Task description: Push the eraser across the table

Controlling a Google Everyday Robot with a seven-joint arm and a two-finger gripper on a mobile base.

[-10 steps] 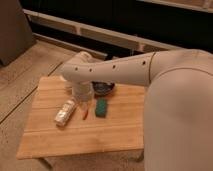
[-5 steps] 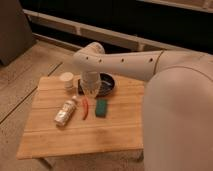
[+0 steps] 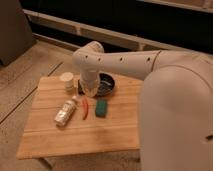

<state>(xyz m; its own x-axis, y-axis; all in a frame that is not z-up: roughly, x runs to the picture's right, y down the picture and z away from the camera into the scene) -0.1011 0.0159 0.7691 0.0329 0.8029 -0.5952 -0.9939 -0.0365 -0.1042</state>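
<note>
The green rectangular eraser [image 3: 101, 107] lies flat near the middle of the light bamboo table [image 3: 75, 135]. My white arm reaches in from the right and bends down over the far part of the table. The gripper [image 3: 89, 91] hangs at its end, just behind and left of the eraser, in front of the dark bowl, and apart from the eraser.
A red chili-shaped item [image 3: 85, 107] lies just left of the eraser. A clear plastic bottle [image 3: 66, 111] lies on its side further left. A white cup [image 3: 67, 81] stands at the far left and a dark bowl [image 3: 106, 85] behind the eraser. My white body fills the right side.
The arm's end has shifted a short way to the right, near the bowl. The objects on the table have not moved.
</note>
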